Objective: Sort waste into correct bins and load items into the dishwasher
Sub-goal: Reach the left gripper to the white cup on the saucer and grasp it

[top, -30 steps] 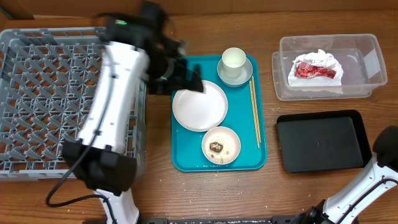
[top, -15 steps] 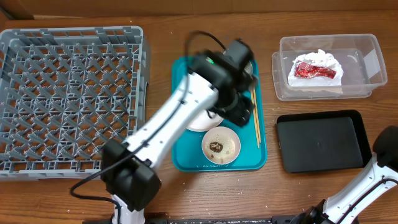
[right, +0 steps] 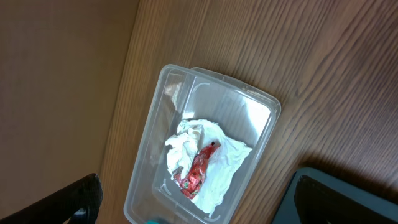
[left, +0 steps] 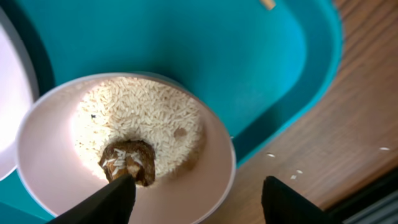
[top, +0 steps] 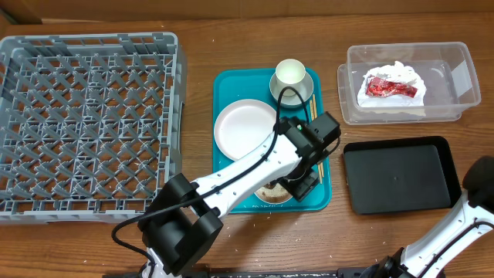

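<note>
The left arm is reaching across the teal tray and hanging over its near right corner, where the small pale dish is sitting, just near and to the right of the large white plate; the dish is carrying a bed of white rice crumbs and one brown food bit. In the wrist view the left jaws are standing parted and clenching nothing; one finger is hovering inside the dish beside the brown bit, the other is hanging outside it over the tray's edge and the counter, so the dish's rim is lying between them. The dish is round and offers no long axis; the rim crossing the gap is what a closing would catch. The chopsticks are lying near-to-far along the tray's right side, apart from the jaws. The right jaws are spread wide and gripping nothing, looking down at the clear tub with the crumpled napkin and red wrapper inside; the right arm is resting at the near right, beside the black tray. The left arm is by far the nearer to the dish, so pinching the rim and tipping out the scraps is likely falling to it.
</note>
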Controlling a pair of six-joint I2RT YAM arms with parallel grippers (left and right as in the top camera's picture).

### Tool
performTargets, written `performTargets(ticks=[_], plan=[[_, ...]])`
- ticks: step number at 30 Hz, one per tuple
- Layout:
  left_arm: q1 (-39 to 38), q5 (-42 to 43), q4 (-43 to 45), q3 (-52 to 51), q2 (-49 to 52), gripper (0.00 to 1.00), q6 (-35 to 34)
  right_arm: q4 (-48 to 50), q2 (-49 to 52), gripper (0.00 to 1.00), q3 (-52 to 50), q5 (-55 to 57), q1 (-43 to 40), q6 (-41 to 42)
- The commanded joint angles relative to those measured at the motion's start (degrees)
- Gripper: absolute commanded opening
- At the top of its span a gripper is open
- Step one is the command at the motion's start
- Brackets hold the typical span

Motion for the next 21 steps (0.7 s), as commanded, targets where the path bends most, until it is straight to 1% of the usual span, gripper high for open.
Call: performTargets(ticks=[1,6,13,15,17,19,21], plan=[[-0.13,-1.38,2.47,-3.06,0.00,0.65,2.43,0.09,-0.79,1.00,1.03,-0.04,-0.17,-0.26],[-0.17,2.38,4.76,-3.37,0.00,0.66,5.75,0.09,-0.79,1.00,1.03,-0.04,-0.17,-0.24],[-0.22,3.23,7.32,-3.37,0.00,0.65,5.40,0.09,-0.79,1.00,1.03,-0.04,-0.17,-0.26],[-0.22,3.02,8.85,-3.37,0.00,0.64,4.24,0.09,-0.79,1.00,1.03,-0.04,-0.17,-0.24],[-0.04,2.99,10.67,-2.56,-0.02,0.59,1.66,0.09,-0.79,1.00,1.03,-0.04,-0.17,-0.24],[0.63,2.99,10.91,0.52,-0.02,0.57,-1.90,0.09,-0.79,1.00,1.03,-0.04,-0.17,-0.26],[1.53,2.99,10.03,4.48,-0.02,0.57,-3.76,0.09,-0.79,1.00,1.03,-0.04,-0.17,-0.26]])
